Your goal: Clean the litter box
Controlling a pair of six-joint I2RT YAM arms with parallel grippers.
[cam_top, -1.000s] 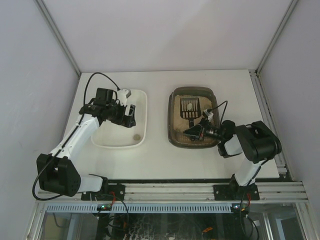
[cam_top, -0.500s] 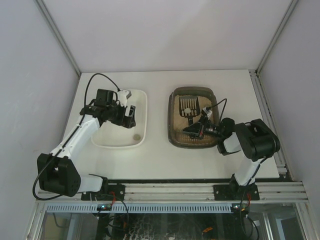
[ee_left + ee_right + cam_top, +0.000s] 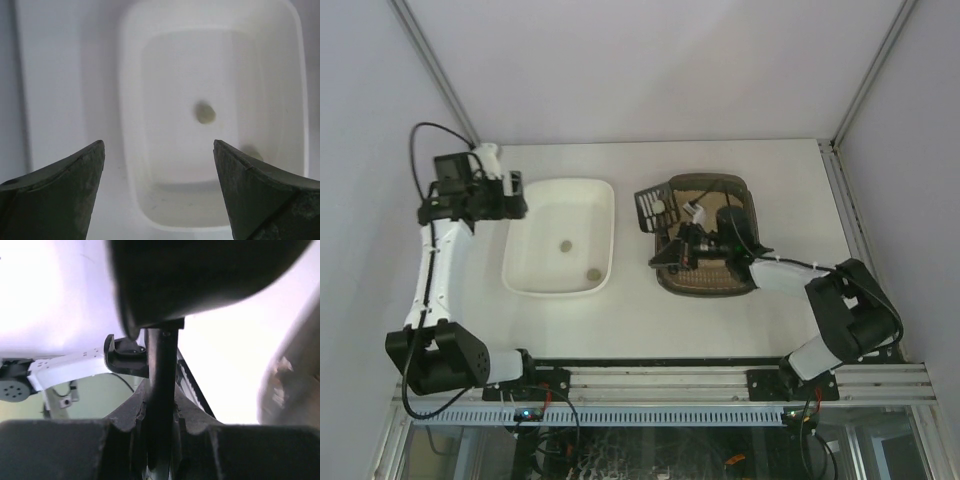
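The scoop (image 3: 651, 205) is clamped in the right claw (image 3: 685, 246) over the far-left rim of the litter box (image 3: 720, 285); the left claw (image 3: 159, 150) is held apart near the white tray (image 3: 552, 287).

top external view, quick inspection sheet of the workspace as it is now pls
surface: white table, tray and box side by side
job's things: litter box holds beige sand; black scoop held over its left rim, pale bit on it
clutter: white tray holds two small lumps
grippers: left gripper open, holding nothing; right gripper shut on the scoop's handle
cables: black cable loops off the left arm
surroundings: white walls; metal rail at near edge
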